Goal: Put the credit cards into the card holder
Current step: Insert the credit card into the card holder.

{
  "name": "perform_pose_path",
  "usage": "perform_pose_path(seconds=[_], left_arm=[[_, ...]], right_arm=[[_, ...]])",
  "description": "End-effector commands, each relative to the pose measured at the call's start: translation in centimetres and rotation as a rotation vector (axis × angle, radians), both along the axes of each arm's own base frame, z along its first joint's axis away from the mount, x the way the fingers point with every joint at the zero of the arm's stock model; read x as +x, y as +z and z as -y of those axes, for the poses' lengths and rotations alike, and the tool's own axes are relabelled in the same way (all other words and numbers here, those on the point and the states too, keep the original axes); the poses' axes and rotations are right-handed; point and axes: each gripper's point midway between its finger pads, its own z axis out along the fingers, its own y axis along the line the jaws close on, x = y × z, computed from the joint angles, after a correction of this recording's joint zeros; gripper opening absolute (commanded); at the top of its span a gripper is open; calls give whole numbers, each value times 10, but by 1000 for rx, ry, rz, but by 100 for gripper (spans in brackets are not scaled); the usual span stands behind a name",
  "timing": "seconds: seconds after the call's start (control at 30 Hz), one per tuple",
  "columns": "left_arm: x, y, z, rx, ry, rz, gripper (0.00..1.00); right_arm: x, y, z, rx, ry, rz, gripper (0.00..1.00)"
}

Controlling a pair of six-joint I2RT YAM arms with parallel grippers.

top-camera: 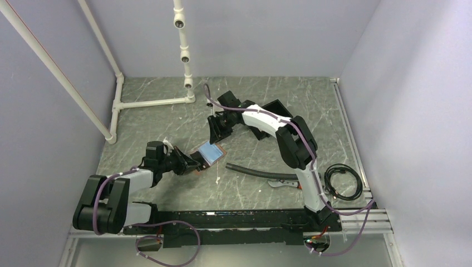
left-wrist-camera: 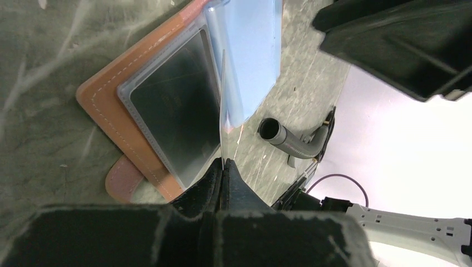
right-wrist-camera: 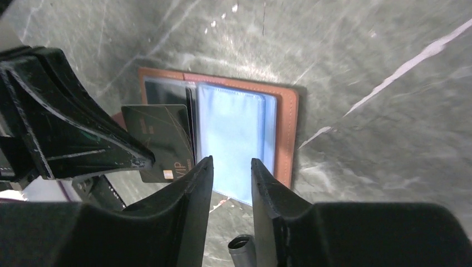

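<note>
One card [right-wrist-camera: 160,139] reads VIP, right wrist only.

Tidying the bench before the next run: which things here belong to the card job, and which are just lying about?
Job: card holder, dark card, left gripper pinching the card, right gripper open above.
Lying about: corrugated hose, cable coil, black box.

Soft, even light; some blown-out glare.

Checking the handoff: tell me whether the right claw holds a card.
No, the right claw is empty, jaws apart above the open card holder.
</note>
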Motion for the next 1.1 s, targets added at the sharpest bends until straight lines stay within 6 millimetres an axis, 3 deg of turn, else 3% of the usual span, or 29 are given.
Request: perform_pose_path(seconds=[0.0,0.37,0.87,1.07], left_arm=[[6,8,4,-41,-23,71,0],[3,-6,7,-69,-40,21,0],[25,-6,4,-42,-59,107,0],[26,3,2,-41,-62,148,0]], right_arm=[[-12,0,-16,105,43,-67,33],[-16,-45,-3,13,-1,-115,30],[-24,-71,3,-23,11,-165,28],[-19,-69,6,-41,-7,-142,29]])
